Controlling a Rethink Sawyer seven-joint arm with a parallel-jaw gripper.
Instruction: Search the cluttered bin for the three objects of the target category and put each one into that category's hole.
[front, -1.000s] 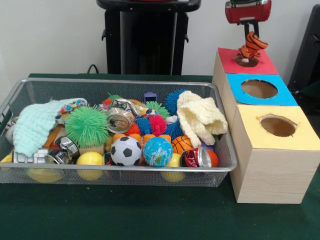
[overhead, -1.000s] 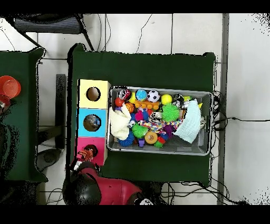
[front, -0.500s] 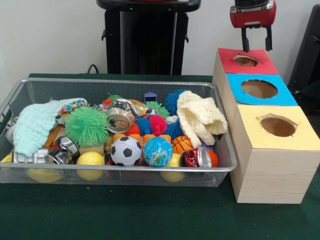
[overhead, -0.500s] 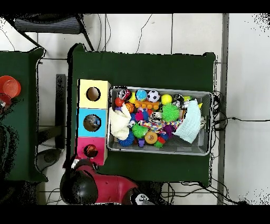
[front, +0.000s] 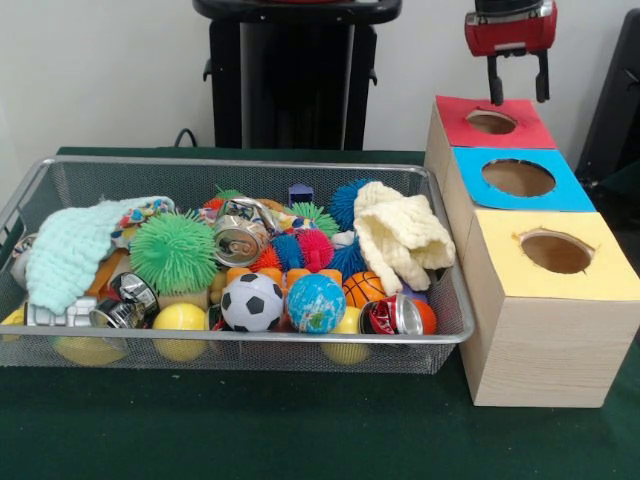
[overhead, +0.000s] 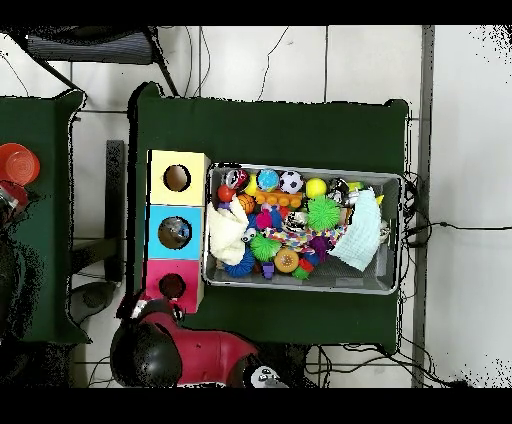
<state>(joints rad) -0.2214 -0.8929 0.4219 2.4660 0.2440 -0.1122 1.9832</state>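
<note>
The cluttered bin, a wide silver wire-mesh basket (front: 60, 182), sits left of three wooden boxes and also shows in the overhead view (overhead: 392, 180). It holds balls, spiky balls, crushed cans and knitted cloths. My gripper (front: 517, 92) hangs open and empty just above the hole (front: 491, 122) of the red-topped box (front: 525, 132). Its two black fingers (front: 494, 85) point down. In the overhead view the red and black arm (overhead: 185, 350) covers the gripper beside the red box (overhead: 172, 285).
A blue-topped box (front: 572, 192) and a yellow-topped box (front: 605, 278) stand nearer the camera in the same row. In the bin lie a mint cloth (front: 70, 250), a green spiky ball (front: 173, 252), a soccer ball (front: 251, 302), a globe ball (front: 315, 303) and a yellow cloth (front: 400, 235).
One second ago my gripper held an orange striped toy over the red box's hole. The toy has dropped out of sight, and the open gripper has sunk a little.
</note>
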